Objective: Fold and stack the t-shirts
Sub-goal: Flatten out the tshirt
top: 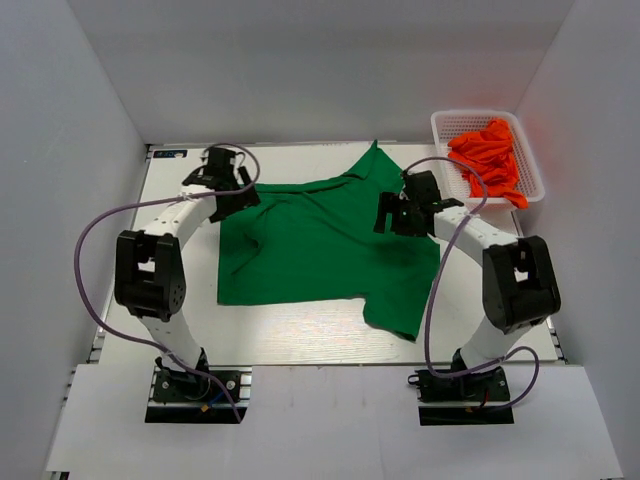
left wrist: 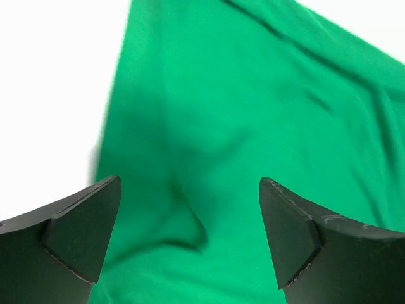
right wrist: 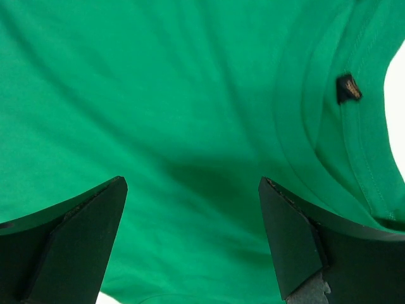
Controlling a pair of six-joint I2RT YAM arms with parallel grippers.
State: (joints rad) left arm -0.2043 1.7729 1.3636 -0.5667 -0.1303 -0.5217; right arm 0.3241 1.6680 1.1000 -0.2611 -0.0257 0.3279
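**A:** Starting at the left, what worries you there?

**B:** The left gripper hangs over the 10 o'clock corner of the green t-shirt. Its jaws are spread wide, with nothing between them and only cloth below. The cloth there is rumpled into a ridge. If the gripper pinches on that ridge, I judge it may catch two layers, or only the top one. Either way the fold would drag crooked.

**A:** And the shirt itself?

**B:** It lies across the middle of the table, but not flat. A point sticks out toward 12 o'clock and a flap droops toward 5 o'clock, near the table's front edge. Folded like this, the creases would be trapped inside. A pull toward 6 o'clock could also slide that flap off the edge.

**A:** The right side?

**B:** The right gripper sits over the shirt's 2 o'clock edge, also wide open and holding nothing. Its wrist view shows the collar and neck label at 2 o'clock of the fingers. Closing here would take mid-cloth rather than a hem, so I'd expect the two arms to lift unevenly. Neither gripper touches the cloth.

**A:** Further right?

**B:** The orange t-shirts are heaped in the basket at the table's 2 o'clock corner, near the right arm. A wide swing could knock the basket.
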